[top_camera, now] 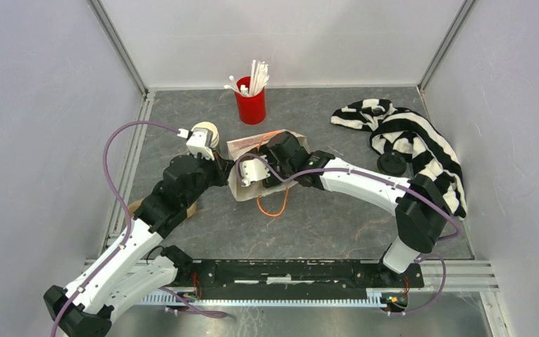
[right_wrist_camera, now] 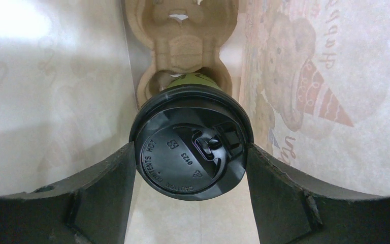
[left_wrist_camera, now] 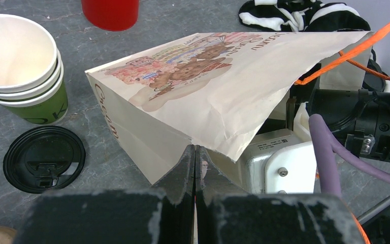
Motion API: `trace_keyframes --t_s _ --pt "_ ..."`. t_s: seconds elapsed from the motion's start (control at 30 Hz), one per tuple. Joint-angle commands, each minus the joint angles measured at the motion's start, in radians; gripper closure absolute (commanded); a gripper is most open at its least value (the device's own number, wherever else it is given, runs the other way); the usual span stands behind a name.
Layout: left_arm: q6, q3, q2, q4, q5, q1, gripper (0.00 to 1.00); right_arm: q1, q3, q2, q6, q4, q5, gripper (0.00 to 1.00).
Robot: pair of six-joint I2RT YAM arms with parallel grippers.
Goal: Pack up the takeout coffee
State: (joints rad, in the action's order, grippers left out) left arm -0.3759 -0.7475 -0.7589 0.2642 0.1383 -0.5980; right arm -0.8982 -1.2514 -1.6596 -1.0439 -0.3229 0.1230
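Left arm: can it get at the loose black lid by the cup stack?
Probably not yet: left gripper has its jaws shut on the paper bag; the lid itself lies uncovered.

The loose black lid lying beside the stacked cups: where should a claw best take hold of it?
Probably across the black lid at opposite rim edges, coming from straight above: it lies flat and thin on the table, so no side gives height.
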Motion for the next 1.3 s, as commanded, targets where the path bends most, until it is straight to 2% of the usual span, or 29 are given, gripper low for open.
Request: trace_keyframes --t_s 0.0,0.17,0.53,0.97,1.27 --pt "0.015 -0.041 -0.005 0.002 0.017 -0.005 0.98 0.003 -0.01 0.015 0.046 0.01 -0.04 0.67" --pt "0.014 -0.044 -0.014 -0.004 0.015 -0.005 0.98 0.004 0.027 0.043 0.068 0.047 -0.048 0.67" --pt "0.012 -0.066 -0.022 0.023 0.012 -0.005 0.98 0.008 0.063 -0.012 0.073 0.197 -0.017 0.67" --pt "-0.038 -0.177 -0.069 0.135 -0.033 -0.005 0.98 0.001 0.05 0.026 0.182 0.081 -0.049 0.66" --pt "-0.143 -0.271 -0.102 0.236 -0.098 -0.005 0.98 -0.002 0.038 0.08 0.265 -0.009 -0.092 0.65"
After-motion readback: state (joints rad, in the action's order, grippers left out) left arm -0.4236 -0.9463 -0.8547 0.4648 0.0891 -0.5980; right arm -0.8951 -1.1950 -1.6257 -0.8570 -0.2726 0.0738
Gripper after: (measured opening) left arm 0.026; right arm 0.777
